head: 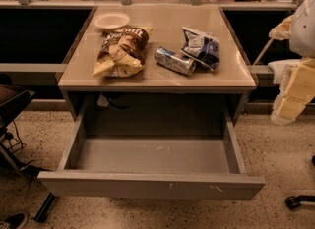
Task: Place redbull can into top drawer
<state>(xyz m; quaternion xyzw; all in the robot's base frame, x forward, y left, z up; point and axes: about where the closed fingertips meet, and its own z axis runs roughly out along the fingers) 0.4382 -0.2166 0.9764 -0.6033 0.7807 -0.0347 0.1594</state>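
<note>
- On the table (162,21), toward its right front, the redbull can (174,61) is lying on its side at a slant. One end is sitting against or just beside the blue-and-white snack bag (201,48), and the brown chip bag (122,51) is lying near on the other side.
- Below the table, the top drawer (147,186) is standing pulled out, its grey floor facing up.
- At the right edge of the view, the gripper (294,93) is hanging beside the table, well apart from the can; it is wide open.
- The can is looking light, thin-walled and smooth: likely to roll when nudged and to dent under a hard squeeze.
- A hold across the middle of the barrel, square to its length and clear of the snack bag, is looking safest.
- The can is showing silver and blue bands, but no word on it is readable. The brown bag is carrying pale lettering near its top, too unclear to make out.
</note>
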